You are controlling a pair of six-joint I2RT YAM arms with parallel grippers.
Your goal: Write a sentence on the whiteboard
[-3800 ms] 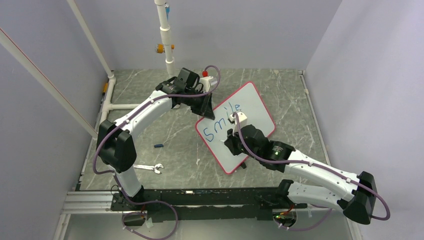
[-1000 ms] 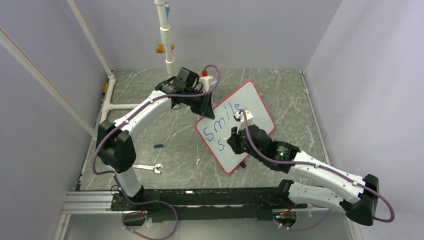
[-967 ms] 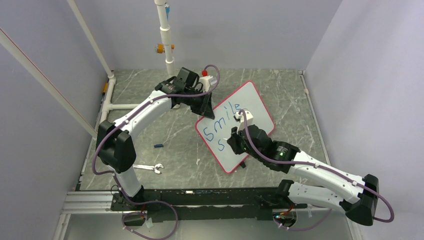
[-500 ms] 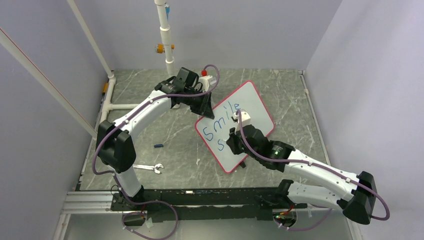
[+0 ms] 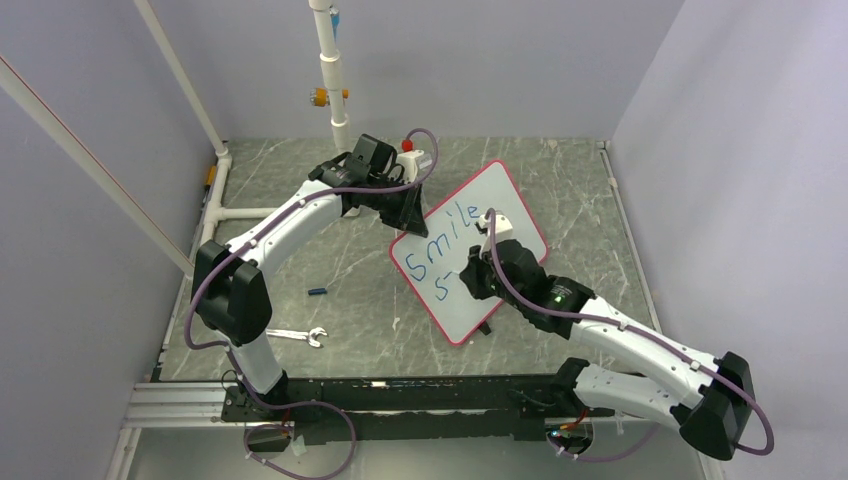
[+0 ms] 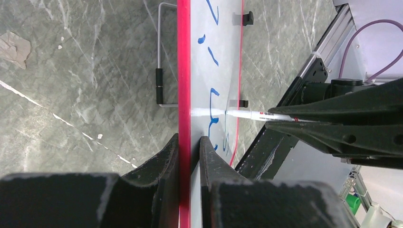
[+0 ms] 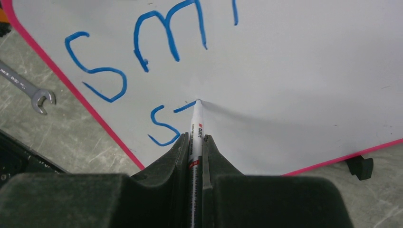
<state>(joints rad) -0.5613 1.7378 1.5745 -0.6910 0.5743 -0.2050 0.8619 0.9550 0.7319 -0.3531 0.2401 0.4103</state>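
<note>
**Second line under way: a stroke added after the "S"**

The large white red-rimmed rectangular whiteboard (image 5: pixel 505 195) is seen propped at a tilt near the middle of the grey marbled worktop (image 5: pixel 350 270). Its red rim is pinched at the far left edge between the narrowly set fingers of the left claw (image 6: pixel 189 140). A slim white marker pen (image 7: pixel 195 118) is clamped in the tightly closed right claw (image 7: pixel 194 137), with its tip pressed to the board face. The blue handwritten sentence (image 5: pixel 442 243) reads "Smile" on the upper line, with an "S" and a short dash below. One second ago only the "S" was on the lower line, and nearly four seconds ago only "Smile" was written. The right claw has been shifted rightward along that line. A silver open-ended wrench (image 5: pixel 297 335) lies unmoved, well apart from the board.
</note>
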